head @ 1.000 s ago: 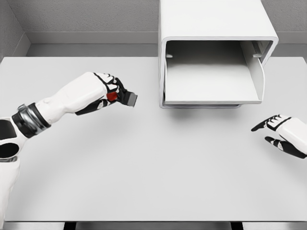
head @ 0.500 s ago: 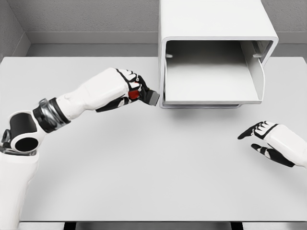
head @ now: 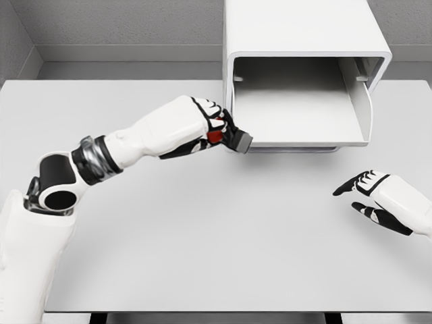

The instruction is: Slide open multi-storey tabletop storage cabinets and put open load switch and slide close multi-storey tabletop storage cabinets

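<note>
My left hand (head: 214, 128) is shut on the load switch (head: 233, 139), a small grey block with a red part showing between the fingers. The switch sits at the front left corner of the white storage cabinet (head: 304, 40), just over the lip of its pulled-out drawer (head: 297, 118). The drawer's tray looks bare inside. Over the table at the right edge my right hand (head: 368, 192) hovers open, holding nothing.
The cabinet stands at the back of the white table (head: 202, 236), right of centre. A grey wall (head: 121, 23) runs behind the table. My left arm stretches across the table's left half.
My left hand has carried the load switch rightward, from mid-left of the table to the drawer's front left corner. The right hand shifted slightly left and down, then stayed put.
</note>
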Motion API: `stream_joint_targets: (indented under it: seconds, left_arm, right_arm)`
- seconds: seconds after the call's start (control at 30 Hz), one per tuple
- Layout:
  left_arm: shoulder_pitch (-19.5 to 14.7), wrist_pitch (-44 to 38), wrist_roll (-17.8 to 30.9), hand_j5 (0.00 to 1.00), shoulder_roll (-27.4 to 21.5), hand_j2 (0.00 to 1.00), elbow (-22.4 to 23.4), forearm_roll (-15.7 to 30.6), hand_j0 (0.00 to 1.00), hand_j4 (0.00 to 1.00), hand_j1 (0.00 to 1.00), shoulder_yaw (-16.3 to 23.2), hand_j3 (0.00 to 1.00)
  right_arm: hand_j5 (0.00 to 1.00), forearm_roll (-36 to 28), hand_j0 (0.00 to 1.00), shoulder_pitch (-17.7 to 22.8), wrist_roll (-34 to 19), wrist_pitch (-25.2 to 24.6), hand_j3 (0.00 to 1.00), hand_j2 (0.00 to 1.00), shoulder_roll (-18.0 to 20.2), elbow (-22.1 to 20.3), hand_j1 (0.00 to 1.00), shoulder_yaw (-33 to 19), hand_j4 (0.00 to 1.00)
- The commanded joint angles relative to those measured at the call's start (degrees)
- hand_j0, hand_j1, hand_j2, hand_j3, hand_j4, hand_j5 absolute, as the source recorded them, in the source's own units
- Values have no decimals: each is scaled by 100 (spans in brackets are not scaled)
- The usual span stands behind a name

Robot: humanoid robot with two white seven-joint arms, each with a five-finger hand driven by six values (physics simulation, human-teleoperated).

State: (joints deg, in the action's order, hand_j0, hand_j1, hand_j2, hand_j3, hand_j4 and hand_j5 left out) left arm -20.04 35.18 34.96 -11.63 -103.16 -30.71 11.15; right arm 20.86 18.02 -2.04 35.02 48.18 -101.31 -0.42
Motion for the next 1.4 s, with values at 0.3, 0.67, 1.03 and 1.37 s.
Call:
stream_joint_targets:
  seconds: [0.3, 0.67, 1.03, 1.37]
  left_arm:
    - [-167, -18, 4, 35, 530, 35, 7, -181, 35, 35, 35, 63, 35]
    - [-264, -18, 4, 35, 1163, 35, 7, -1051, 35, 35, 35, 204, 35]
    - [-492, -18, 4, 35, 1163, 35, 200, -1860, 35, 35, 35, 397, 35]
    - [-888, -18, 4, 35, 1163, 35, 183, -2203, 35, 35, 35, 617, 35]
  right_arm:
    - [62, -38, 62, 0, 11, -2, 62, 62, 7, -3, 62, -2, 62]
    - [62, -38, 62, 9, 11, -2, 62, 62, 7, -3, 62, -2, 62]
    - [62, -38, 62, 9, 11, -2, 62, 62, 7, -3, 62, -2, 62]
    - [62, -38, 62, 9, 11, -2, 62, 62, 7, -3, 62, -11, 62]
